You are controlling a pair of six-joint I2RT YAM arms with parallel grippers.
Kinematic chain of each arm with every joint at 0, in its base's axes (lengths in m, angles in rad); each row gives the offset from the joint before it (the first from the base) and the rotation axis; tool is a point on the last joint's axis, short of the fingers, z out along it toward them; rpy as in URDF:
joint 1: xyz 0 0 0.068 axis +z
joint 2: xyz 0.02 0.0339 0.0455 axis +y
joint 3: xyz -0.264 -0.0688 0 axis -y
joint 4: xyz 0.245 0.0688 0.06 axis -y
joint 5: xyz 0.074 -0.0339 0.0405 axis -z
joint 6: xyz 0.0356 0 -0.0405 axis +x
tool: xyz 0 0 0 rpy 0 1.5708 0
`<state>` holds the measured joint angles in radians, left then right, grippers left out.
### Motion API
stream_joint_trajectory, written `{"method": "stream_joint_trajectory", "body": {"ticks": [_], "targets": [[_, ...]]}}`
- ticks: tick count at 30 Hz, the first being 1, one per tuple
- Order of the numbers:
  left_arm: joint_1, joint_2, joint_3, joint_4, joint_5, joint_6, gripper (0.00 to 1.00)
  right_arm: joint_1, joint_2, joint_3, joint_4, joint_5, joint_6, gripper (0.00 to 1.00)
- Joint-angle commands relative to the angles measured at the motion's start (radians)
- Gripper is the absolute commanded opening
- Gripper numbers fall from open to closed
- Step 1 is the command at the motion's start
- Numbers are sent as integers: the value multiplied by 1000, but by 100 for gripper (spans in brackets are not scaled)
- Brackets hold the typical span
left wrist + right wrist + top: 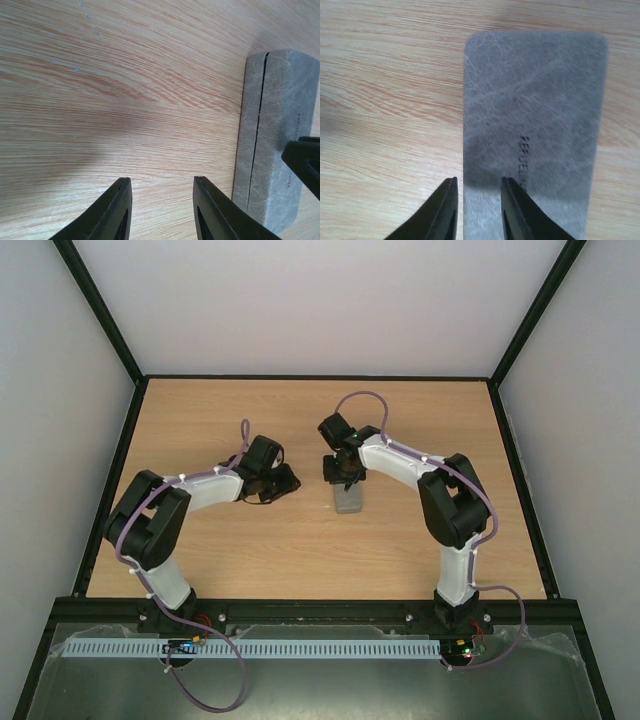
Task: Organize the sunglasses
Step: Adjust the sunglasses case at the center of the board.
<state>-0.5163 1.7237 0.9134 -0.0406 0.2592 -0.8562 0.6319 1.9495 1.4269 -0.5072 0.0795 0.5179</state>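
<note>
The sunglasses are not in view in any frame. A grey rectangular case (348,500) lies shut on the wooden table near the middle. It also shows in the left wrist view (275,125) with its seam closed, and in the right wrist view (535,115). My right gripper (346,474) hovers over the case's far end, open by a small gap (479,181), with one finger over the lid and the other just off its left edge. My left gripper (282,483) is open and empty (162,184) over bare wood, just left of the case.
The wooden table (200,430) is ringed by a black frame with white walls on three sides. A dark finger of the right gripper (306,161) shows at the case's edge in the left wrist view.
</note>
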Motion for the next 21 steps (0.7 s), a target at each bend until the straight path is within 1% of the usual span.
{"method": "stream_joint_trajectory", "body": {"ticks": [1, 5, 7, 9, 11, 12, 13, 14, 17, 21], "targets": [[16, -69, -14, -22, 0, 21, 39, 6, -113, 51, -121, 36, -5, 29], [28, -105, -13, -47, -5, 31, 46, -5, -215, 45, -145, 59, 9, 36], [36, -112, -5, -64, -3, 40, 53, -31, -235, 14, -146, 62, 10, 40], [40, -123, -3, -81, -2, 48, 58, -86, -227, -9, -136, 35, 10, 40], [41, -150, -13, -97, -4, 54, 65, -151, -204, -15, -118, 8, 12, 40], [41, -172, -24, -102, -3, 54, 72, -179, -187, -10, -110, 3, 14, 40], [41, -197, -38, -104, -3, 55, 91, -212, -169, 0, -106, -5, 15, 39], [41, -223, -56, -109, -3, 56, 98, -229, -141, 21, -106, -12, 15, 39], [41, -321, -113, -139, 3, 61, 99, -264, -56, 85, -104, -26, 21, 39], [41, -504, -199, -205, 17, 63, 99, -276, 62, 176, -118, -23, 25, 39]]}}
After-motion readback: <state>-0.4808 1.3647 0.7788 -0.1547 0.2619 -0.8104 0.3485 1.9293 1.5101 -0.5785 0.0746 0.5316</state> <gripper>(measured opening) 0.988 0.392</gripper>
